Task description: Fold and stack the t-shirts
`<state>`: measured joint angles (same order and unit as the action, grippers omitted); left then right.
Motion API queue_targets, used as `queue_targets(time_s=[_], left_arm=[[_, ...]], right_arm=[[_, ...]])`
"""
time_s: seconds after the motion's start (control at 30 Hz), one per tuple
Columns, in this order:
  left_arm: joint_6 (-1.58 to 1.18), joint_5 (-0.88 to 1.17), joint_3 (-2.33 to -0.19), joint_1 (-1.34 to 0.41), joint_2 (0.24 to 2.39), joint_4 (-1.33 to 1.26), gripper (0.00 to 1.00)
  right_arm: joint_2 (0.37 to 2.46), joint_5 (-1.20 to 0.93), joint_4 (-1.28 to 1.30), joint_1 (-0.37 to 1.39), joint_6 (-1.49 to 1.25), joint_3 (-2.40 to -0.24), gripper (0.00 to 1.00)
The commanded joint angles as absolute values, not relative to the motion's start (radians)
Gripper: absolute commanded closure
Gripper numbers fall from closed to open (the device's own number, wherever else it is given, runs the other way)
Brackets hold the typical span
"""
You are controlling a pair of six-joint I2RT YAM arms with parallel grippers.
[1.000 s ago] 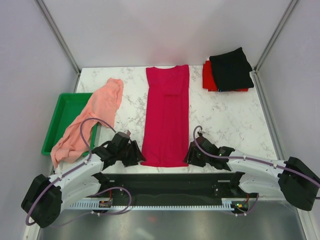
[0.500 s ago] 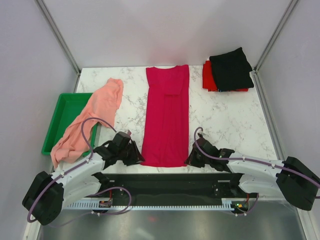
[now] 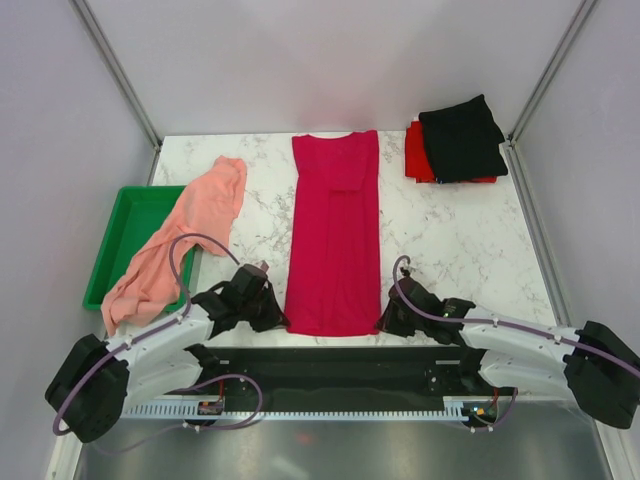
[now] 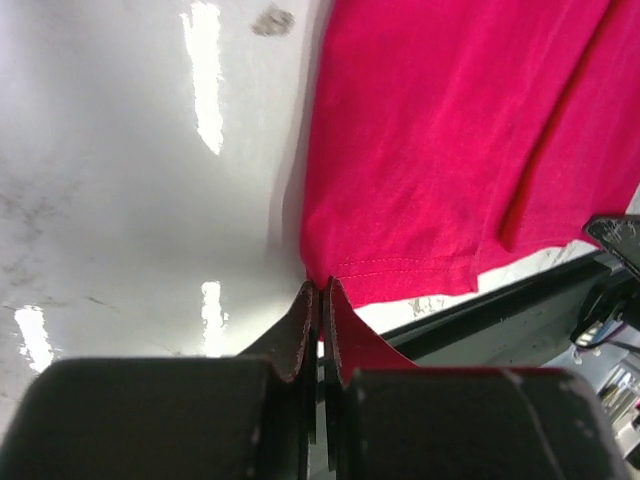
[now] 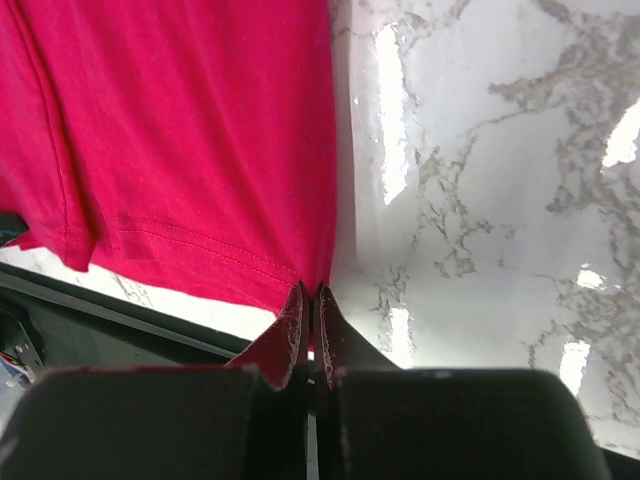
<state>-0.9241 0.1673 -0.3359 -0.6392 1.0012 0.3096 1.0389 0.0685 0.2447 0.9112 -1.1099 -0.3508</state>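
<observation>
**Grip check: crimson t-shirt (image 3: 333, 235) held at both near hem corners**

I see the crimson t-shirt lying flat as a long narrow strip down the middle of the marble table (image 3: 450, 230). Its collar is at 12 o'clock and its hem at 6 o'clock, by the arm bases.

The left gripper (image 4: 319, 291) has its jaws pressed together on the hem's 7 o'clock corner, and my wrist view shows cloth caught between the fingertips. The right gripper (image 5: 310, 292) is clamped the same way on the 5 o'clock corner. Both arms lie low, stretched inward from their bases, with the wrists angled toward the hem.

At 9 o'clock the salmon-pink t-shirt (image 3: 190, 230) lies crumpled, partly draped over the green tray (image 3: 125, 225). At 2 o'clock the black t-shirt (image 3: 462, 138) sits folded on the folded bright red t-shirt (image 3: 412, 152).
</observation>
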Motion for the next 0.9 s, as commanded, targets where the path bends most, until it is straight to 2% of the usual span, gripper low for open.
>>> queue_targets(time_s=[0.0,0.23,0.37,0.57,0.63,0.87], left_arm=[[-0.979,0.147,-0.394,-0.708,0.977,0.336,0.98],[-1.025,0.058,-0.5,-0.765,0.815,0.569,0.98],[-0.967,0.003,-0.665,-0.764,0.868,0.641,0.98],[-0.841,-0.129,-0.926,-0.733,1.095,0.667,0.98],[-0.777,-0.117,-1.033,-0.665,1.193,0.666,0.98],[-0.674,-0.036,-1.325,-0.506,1.483,0.644,0.98]], right_arm=[[0.997,0.103,0.339,0.922,-1.109,-0.397,1.0],[0.858,0.166,0.532,0.96,-1.149,-0.451,1.0],[0.87,0.254,0.574,0.956,-1.096,-0.537,1.0],[1.075,0.276,0.606,0.793,-0.849,-0.816,1.0],[1.208,0.273,0.606,0.692,-0.754,-0.975,1.0],[1.471,0.213,0.574,0.558,-0.603,-1.23,1.0]])
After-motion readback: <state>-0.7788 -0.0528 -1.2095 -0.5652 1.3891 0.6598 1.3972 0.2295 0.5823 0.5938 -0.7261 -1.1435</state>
